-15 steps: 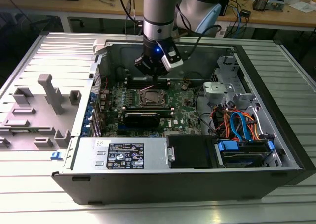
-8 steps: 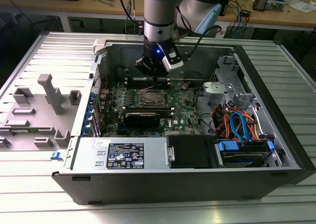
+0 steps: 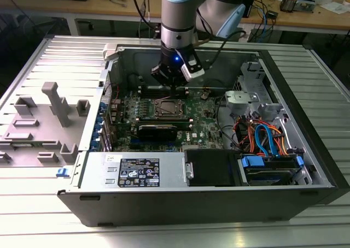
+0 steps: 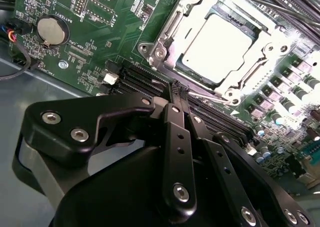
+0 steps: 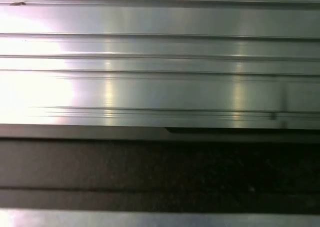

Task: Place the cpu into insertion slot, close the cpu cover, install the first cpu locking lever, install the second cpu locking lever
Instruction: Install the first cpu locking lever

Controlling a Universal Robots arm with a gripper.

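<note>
**Exterior view.** An open computer case (image 3: 208,201) lies on a ribbed metal surface (image 3: 49,226). The arm reaches down into it. The tool (image 3: 174,86) hangs low over the green circuit board (image 3: 205,114), just beyond the insertion slot (image 3: 155,102) as this camera sees it. The cpu (image 3: 165,107) shows as a dull square in the slot.

**Second wrist view.** The tool (image 4: 176,89) has its fingers pressed together with nothing seen between them. Their tips stand above the long black memory slots (image 4: 135,77). The insertion slot (image 4: 196,77) lies directly ahead of the tips, just past those slots, with its near edge running across the line of the fingers. The cpu (image 4: 220,39) sits inside it. The cpu cover (image 4: 167,37) appears to lie flat around the chip, framing it in its window. The position of the locking levers cannot be told.

**First wrist view.** Ribbed metal surface (image 5: 160,87) above a dark band (image 5: 160,167).
</note>
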